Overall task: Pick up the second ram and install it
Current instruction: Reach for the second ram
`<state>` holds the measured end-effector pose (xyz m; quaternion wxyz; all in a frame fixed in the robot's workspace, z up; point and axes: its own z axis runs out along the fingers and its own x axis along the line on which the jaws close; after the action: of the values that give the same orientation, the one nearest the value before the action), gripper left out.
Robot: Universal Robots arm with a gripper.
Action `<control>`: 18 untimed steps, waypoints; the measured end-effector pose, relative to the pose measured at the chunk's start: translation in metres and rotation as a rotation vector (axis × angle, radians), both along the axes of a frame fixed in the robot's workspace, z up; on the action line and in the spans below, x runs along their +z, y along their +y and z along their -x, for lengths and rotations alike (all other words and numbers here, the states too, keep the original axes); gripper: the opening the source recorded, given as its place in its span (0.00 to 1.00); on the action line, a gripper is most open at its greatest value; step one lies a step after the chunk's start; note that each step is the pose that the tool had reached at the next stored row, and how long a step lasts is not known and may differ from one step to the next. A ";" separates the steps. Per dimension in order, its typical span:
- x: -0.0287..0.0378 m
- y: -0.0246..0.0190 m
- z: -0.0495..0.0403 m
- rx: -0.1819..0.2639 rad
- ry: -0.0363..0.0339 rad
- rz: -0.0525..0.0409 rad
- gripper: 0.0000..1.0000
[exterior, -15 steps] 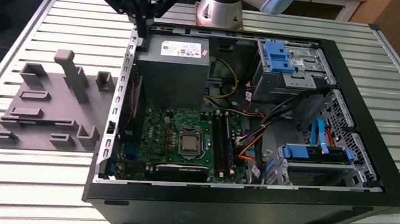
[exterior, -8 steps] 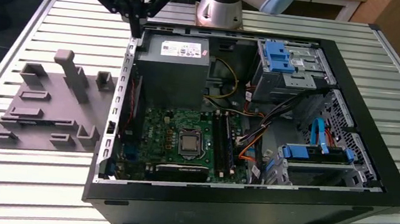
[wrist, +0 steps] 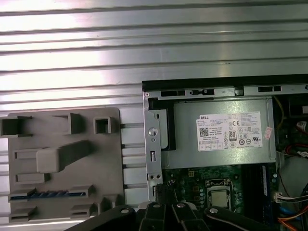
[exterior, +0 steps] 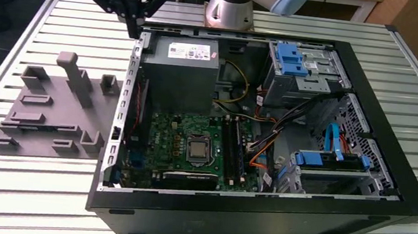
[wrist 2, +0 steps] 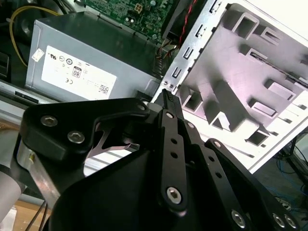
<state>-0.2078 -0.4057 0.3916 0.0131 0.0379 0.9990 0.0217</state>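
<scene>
In the first wrist view the second ram (wrist: 48,194) sits sunk in a slot of the gray holder (wrist: 103,161), its faces hidden. The exterior view's edge crops my pincer (exterior: 134,26).

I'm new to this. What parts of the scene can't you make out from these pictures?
1. The second ram: in the first wrist view just its upper edge shows; a slot of the grey tray hides chips and label.
2. The gripper: in the exterior view its upper part is cut off by the top edge.
3. The motherboard: in the second wrist view mostly cut off by the picture's edge, beyond the power supply.
</scene>
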 end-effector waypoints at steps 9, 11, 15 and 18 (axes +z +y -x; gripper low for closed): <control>0.0001 0.0000 0.0043 0.000 0.0001 0.0001 0.13; 0.0000 0.0000 0.0072 0.000 0.0000 0.0000 0.13; 0.0000 0.0000 0.0123 0.000 0.0001 0.0001 0.13; 0.0000 0.0000 0.0154 0.000 0.0001 0.0001 0.13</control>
<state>-0.2232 -0.4057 0.3916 0.0131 0.0379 0.9990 0.0217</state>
